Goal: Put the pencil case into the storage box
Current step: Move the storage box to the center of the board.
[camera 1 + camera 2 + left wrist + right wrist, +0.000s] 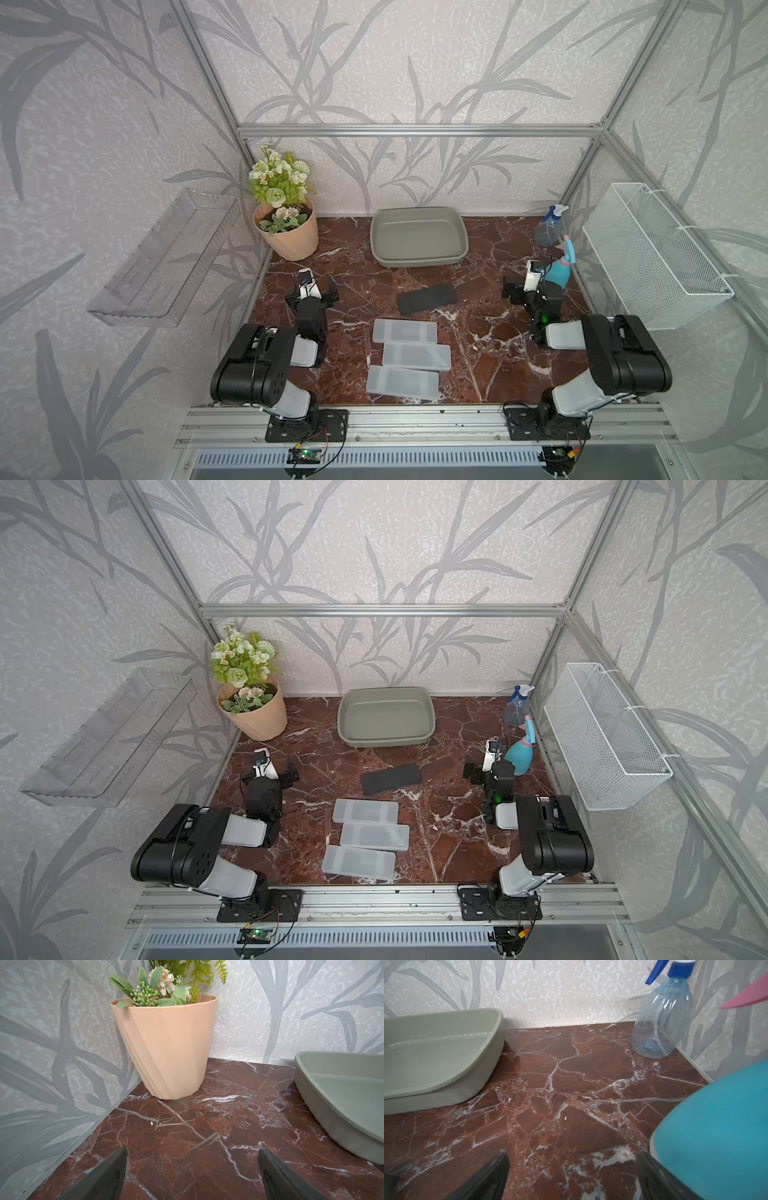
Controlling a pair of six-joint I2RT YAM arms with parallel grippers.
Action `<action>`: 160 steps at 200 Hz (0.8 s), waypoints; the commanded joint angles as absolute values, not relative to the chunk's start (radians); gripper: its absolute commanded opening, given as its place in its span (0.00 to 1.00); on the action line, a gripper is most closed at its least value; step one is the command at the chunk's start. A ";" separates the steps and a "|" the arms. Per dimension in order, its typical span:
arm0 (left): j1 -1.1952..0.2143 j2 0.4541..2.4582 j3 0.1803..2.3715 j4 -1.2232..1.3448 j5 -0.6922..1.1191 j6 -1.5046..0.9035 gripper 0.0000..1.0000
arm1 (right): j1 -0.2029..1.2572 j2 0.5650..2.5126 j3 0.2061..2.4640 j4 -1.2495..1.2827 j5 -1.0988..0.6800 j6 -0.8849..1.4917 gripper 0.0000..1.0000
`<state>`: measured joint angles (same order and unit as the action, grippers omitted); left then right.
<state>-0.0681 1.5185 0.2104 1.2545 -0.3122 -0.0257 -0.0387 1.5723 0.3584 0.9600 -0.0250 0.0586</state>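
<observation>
A clear plastic tray (166, 257) is mounted on the left wall. A peach flower pot (291, 243) with artificial flowers is stood in the back left corner of the red-brown marble table (478, 299).

Just in front of the pot, the left gripper (312, 289) is held low over the table and pointed toward it. In the left wrist view its jaws are seen spread wide, with only bare marble between them.

The grey-green storage box (419, 237) is set upright at the back middle, close to the rear wall. In both top views the black pencil case (427, 298) is laid flat on the table in front of the box, apart from it and slightly askew.

Nearer the front edge, 3 translucent white pencil cases (417, 356) are laid in a column, close together. None of the 4 cases is touched by either arm.

The right gripper (530, 286) is held low near the right side. In the right wrist view its jaws are seen wide apart, with nothing between them. A teal spray bottle (559, 270) with a pink trigger is stood just beside 1 finger; whether it is touched cannot be told.

A clear spray bottle (548, 228) with a blue head is stood in the back right corner. A white wire-mesh basket (652, 257) is fixed to the right wall.
</observation>
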 commanded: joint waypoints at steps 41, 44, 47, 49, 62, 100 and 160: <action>-0.064 1.520 0.219 1.276 -0.307 -0.017 1.00 | -0.037 1.579 0.376 0.962 -0.032 0.064 0.99; -0.064 1.520 0.217 1.276 -0.307 -0.017 1.00 | -0.038 1.579 0.377 0.963 -0.032 0.064 0.99; -0.064 1.520 0.219 1.277 -0.307 -0.017 1.00 | -0.037 1.580 0.376 0.963 -0.032 0.064 0.99; -0.064 1.520 0.218 1.277 -0.308 -0.017 1.00 | -0.037 1.580 0.376 0.963 -0.032 0.064 0.99; -0.064 1.520 0.219 1.278 -0.307 -0.017 1.00 | -0.038 1.580 0.376 0.963 -0.033 0.064 0.99; -0.063 1.520 0.228 1.252 -0.315 -0.030 1.00 | -0.037 1.580 0.376 0.963 -0.032 0.064 0.99; -0.059 1.519 0.229 1.251 -0.311 -0.031 1.00 | -0.037 1.580 0.376 0.963 -0.032 0.064 0.99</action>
